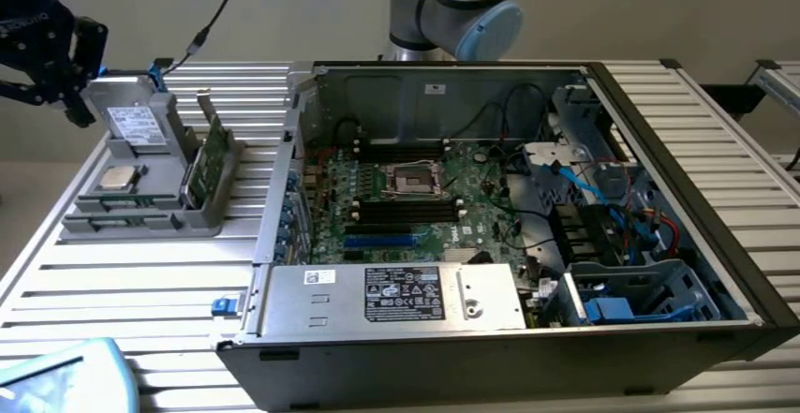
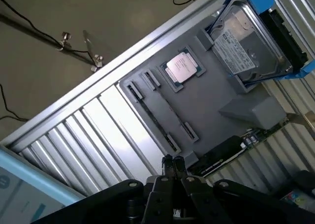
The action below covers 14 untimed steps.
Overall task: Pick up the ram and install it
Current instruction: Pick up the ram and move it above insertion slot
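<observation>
Gray tray (image 1: 140, 224) sits on the slatted surface (image 1: 125, 282), near its edge at the exterior view's left, toward the far corner, just beside the open computer case (image 1: 375, 376). Tray contents: hard drive (image 1: 135, 123) in the far compartment, CPU (image 1: 119, 178) in a square pocket in the middle, and a wide green card (image 1: 208, 155) standing upright along the side next to the case. The ram (image 2: 151, 116) is hard to make out. It looks like a thin green strip standing on edge in the tray's long clip holder, next to the CPU pocket. The case holds the motherboard (image 1: 432, 193) with black memory slots (image 1: 403, 210), and a power supply (image 1: 388, 296) at the near wall. Gripper (image 2: 172, 161) hangs over the tray's ram-holder end. Its fingers (image 2: 168, 163) are pressed together tip to tip, gripping nothing and touching nothing.
</observation>
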Each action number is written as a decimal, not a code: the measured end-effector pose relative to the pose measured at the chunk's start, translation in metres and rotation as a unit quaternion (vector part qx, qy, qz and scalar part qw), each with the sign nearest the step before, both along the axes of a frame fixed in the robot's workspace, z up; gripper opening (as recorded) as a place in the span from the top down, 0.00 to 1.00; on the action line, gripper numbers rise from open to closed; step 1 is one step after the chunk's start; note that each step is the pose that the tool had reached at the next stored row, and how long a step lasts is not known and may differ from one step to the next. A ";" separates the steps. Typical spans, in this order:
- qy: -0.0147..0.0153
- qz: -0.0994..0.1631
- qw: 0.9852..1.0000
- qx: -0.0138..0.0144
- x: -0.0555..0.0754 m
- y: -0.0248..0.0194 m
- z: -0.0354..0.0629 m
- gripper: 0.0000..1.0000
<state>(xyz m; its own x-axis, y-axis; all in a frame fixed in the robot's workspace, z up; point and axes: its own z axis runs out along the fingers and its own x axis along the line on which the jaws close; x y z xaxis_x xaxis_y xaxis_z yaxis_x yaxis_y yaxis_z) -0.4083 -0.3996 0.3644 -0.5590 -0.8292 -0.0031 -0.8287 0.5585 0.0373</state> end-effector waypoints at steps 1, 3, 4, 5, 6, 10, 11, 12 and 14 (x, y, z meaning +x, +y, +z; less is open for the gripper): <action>-0.001 0.009 1.000 0.000 0.000 0.0000 -0.0001 0.89; -0.001 0.027 1.000 0.000 0.000 0.0000 0.0000 0.89; -0.001 0.037 0.999 0.001 0.000 0.0000 -0.0001 0.89; -0.001 0.046 0.999 0.001 0.000 0.0000 -0.0001 0.89; -0.001 0.054 0.999 0.001 0.000 0.0000 -0.0002 0.89; -0.001 0.091 0.996 0.001 0.000 0.0000 -0.0003 0.89; -0.001 0.100 0.995 0.001 0.000 0.0000 -0.0004 0.89; -0.001 0.109 0.994 0.001 0.000 0.0000 -0.0005 0.89; -0.001 0.128 0.992 0.001 0.000 0.0000 -0.0006 0.89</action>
<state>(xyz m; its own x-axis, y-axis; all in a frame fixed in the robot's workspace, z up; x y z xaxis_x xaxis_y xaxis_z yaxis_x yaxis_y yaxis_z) -0.4083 -0.3996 0.3638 -0.3302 -0.9439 -0.0057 -0.9434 0.3298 0.0361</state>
